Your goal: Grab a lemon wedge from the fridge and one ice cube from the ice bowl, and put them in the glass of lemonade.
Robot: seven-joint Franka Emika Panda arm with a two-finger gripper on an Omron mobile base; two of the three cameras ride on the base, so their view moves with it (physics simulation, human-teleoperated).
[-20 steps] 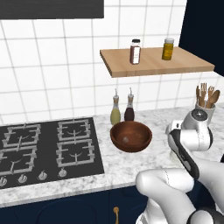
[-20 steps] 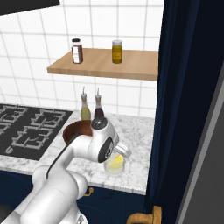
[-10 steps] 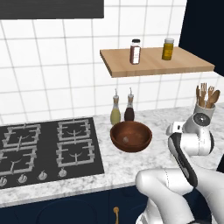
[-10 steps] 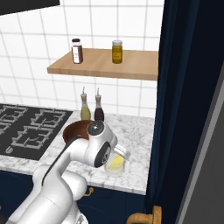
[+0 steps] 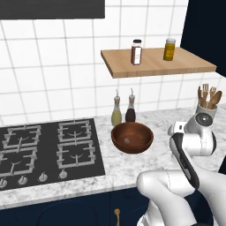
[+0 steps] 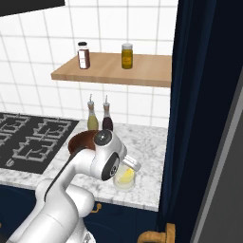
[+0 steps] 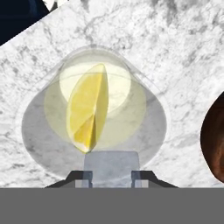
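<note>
Inside glass of lemonade (image 7: 94,127): yellow lemon wedge (image 7: 89,107), upright.

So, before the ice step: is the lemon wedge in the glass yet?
Yes. In the hand view the lemon wedge sits inside the rim of the glass of lemonade.

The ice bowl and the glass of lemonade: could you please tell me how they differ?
The ice bowl is wide, opaque, dark reddish-brown wood; the glass of lemonade is clear, narrower and pale yellow-green inside. The glass sits beneath the hand with the lemon wedge in it; the bowl stands apart to one side. Both rest upright on the marble counter.
</note>
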